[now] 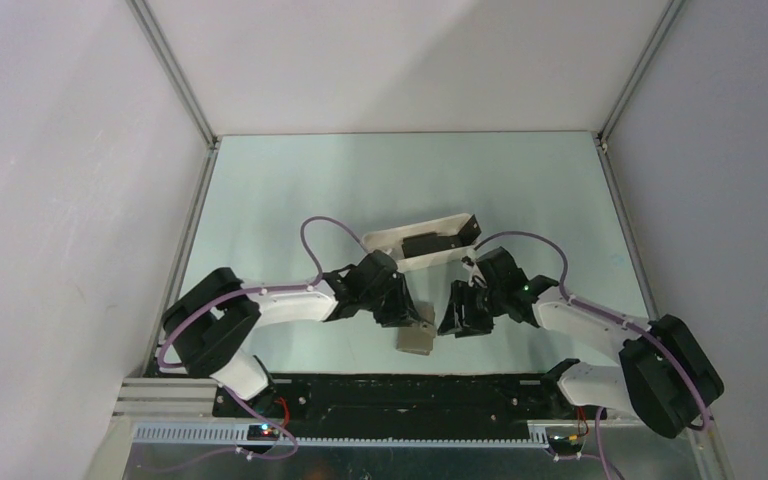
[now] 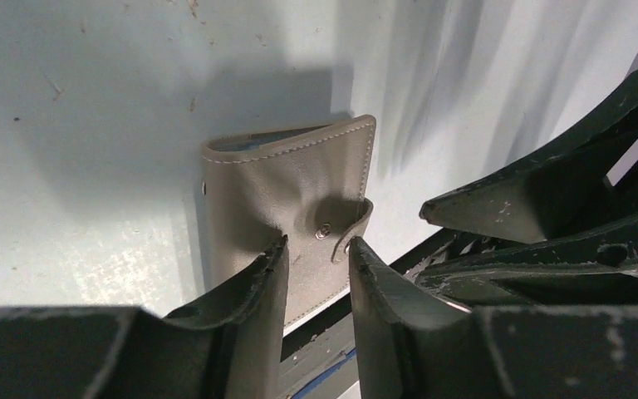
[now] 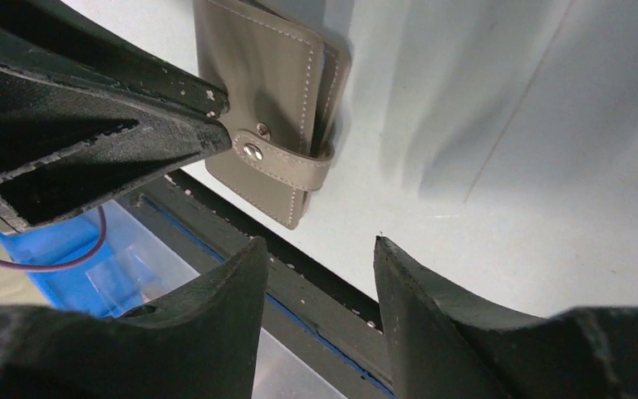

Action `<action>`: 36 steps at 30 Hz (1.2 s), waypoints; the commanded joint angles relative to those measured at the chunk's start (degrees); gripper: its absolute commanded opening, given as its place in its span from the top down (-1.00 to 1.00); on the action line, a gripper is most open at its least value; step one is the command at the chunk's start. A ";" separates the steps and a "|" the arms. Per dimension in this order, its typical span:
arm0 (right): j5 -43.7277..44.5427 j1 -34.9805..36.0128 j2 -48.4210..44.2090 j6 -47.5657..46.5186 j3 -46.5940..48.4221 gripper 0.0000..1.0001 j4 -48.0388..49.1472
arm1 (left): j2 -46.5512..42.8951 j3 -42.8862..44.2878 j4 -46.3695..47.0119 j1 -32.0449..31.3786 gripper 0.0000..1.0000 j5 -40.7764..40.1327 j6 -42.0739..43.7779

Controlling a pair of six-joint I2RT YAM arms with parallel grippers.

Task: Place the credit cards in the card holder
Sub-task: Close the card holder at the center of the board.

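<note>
The card holder (image 1: 415,338) lies folded shut on the table near the front edge, a grey-brown wallet (image 2: 287,191) with its tab (image 3: 287,166) folded over the side. My left gripper (image 2: 317,245) hovers just over it, open, with nothing between its fingers; one fingertip sits next to the tab. My right gripper (image 3: 320,243) is open and empty, a little to the right of the wallet (image 3: 262,83). A dark object lies in the white tray behind both grippers. No card shows in either wrist view.
The long white tray (image 1: 392,240) sits tilted behind the grippers at mid-table. The black front rail (image 1: 400,395) runs close under the wallet. The other arm's fingers crowd each wrist view: right fingers (image 2: 548,199), left fingers (image 3: 91,116). White walls enclose the table.
</note>
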 commanded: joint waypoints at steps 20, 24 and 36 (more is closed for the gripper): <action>-5.73 -1.87 12.77 4.24 -0.42 0.26 16.57 | 2.41 1.19 5.83 0.62 0.58 5.30 1.02; -5.60 -1.92 13.49 4.26 -0.42 0.28 16.94 | 3.07 1.67 5.84 0.61 0.61 6.03 1.12; -5.87 -1.86 14.55 4.59 -0.07 0.30 17.50 | 2.75 1.91 5.80 0.51 0.99 6.61 1.36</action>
